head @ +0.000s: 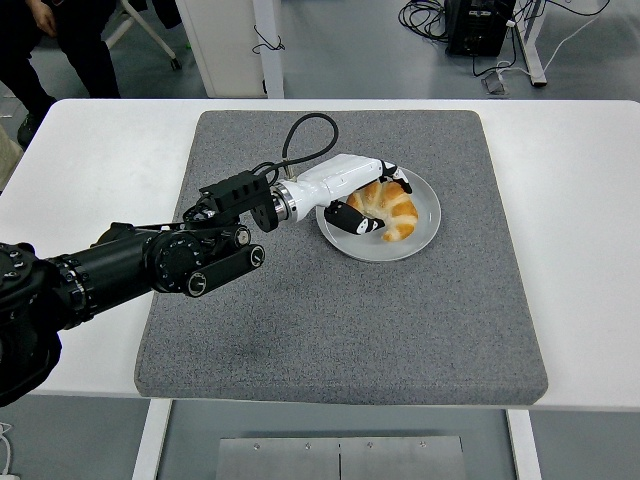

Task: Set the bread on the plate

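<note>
The bread is a golden croissant (393,212). It lies on the white round plate (425,205), which sits on the grey mat (340,320) right of centre. My left hand (372,203), white with black fingertips, reaches in from the left and its fingers are curled around the croissant's left side. The hand's fingers rest low over the plate's left half. The right arm does not show.
The grey mat covers the middle of the white table (580,230). A person's dark legs (60,50) and a chair stand at the back left beyond the table. Cables and desk legs (500,40) lie on the floor at the back right.
</note>
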`<state>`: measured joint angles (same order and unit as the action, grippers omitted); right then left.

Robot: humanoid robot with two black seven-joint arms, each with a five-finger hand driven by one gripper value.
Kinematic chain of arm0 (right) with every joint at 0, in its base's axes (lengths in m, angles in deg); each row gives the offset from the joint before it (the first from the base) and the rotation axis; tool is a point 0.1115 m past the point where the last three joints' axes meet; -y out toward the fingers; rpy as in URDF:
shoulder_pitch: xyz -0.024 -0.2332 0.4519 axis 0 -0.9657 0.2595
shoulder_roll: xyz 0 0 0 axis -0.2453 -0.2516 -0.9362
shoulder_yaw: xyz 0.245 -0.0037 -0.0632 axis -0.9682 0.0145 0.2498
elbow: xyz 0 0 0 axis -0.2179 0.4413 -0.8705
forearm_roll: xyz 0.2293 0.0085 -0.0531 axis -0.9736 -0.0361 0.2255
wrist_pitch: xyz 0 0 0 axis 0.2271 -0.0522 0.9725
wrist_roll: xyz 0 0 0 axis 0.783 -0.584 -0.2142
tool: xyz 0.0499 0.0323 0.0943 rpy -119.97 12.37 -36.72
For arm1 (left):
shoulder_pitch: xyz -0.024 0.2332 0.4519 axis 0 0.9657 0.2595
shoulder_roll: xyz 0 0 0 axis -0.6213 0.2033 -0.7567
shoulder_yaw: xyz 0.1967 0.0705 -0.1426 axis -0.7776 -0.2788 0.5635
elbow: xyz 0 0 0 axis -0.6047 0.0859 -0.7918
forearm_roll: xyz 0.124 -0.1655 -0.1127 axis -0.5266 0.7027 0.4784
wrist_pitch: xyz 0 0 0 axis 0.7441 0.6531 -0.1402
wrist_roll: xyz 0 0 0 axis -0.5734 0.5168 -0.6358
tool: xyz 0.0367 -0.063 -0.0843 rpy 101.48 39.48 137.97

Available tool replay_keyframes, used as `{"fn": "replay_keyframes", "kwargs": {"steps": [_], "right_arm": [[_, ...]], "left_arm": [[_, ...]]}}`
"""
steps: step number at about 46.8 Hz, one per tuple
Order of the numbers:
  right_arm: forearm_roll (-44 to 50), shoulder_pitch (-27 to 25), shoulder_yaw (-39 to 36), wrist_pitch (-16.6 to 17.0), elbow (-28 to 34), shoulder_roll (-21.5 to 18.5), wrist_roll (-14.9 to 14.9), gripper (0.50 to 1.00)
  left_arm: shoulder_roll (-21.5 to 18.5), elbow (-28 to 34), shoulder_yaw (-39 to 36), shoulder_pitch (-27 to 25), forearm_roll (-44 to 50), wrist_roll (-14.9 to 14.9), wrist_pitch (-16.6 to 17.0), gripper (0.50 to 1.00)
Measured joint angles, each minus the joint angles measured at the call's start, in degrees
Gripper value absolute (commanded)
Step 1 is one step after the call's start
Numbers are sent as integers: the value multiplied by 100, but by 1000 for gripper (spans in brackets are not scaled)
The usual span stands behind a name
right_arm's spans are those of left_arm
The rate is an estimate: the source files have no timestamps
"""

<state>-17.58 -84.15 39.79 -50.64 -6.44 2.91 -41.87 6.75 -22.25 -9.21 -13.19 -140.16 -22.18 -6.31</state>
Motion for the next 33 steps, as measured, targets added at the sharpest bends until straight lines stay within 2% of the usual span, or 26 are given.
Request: {"fn": "replay_keyframes", "kwargs": {"steps": [33], "right_arm": [[1,4,0,0,0,0,0,1000]], "left_arm": [[32,-350,-9,174,14,-72,2,500]]}}
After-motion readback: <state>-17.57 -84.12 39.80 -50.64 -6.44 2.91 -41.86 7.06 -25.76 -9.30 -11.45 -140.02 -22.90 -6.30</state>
